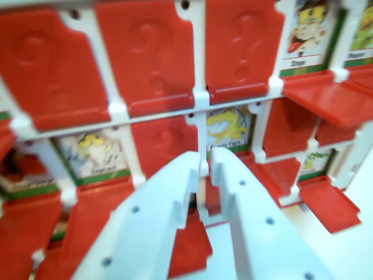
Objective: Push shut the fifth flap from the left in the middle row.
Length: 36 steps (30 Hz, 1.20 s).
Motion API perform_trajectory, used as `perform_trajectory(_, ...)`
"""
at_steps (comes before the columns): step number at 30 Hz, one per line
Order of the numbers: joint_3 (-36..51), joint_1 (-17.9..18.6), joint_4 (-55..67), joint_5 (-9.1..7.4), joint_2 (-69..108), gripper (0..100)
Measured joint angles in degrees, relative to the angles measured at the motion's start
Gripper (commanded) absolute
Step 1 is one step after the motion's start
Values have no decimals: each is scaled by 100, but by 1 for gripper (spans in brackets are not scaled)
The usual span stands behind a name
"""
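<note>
Red flaps (145,52) fill a white frame (201,99), most of the top row standing shut with a question mark on each. Left of centre, a picture card (93,153) shows. The pale hand (203,158) points at the frame's middle post, fingers slightly parted, grasping nothing. Just right of it sits a yellow-figure card (228,127), its flap (233,158) lowered. Which flap is the fifth cannot be told.
</note>
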Motion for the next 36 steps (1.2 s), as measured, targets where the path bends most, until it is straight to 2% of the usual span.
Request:
perform_trajectory(8, 1661, 79, 800, -70, 2795, 2)
perform_trajectory(14, 2408, -149, 2188, -70, 5423, 2)
perform_trajectory(23, 2426, -158, 4632, -26, 8490, 2)
perform_trajectory(26, 2329, -97, 5265, 97, 8736, 2)
perform_trajectory(36, 1863, -114, 5810, 105, 8780, 2)
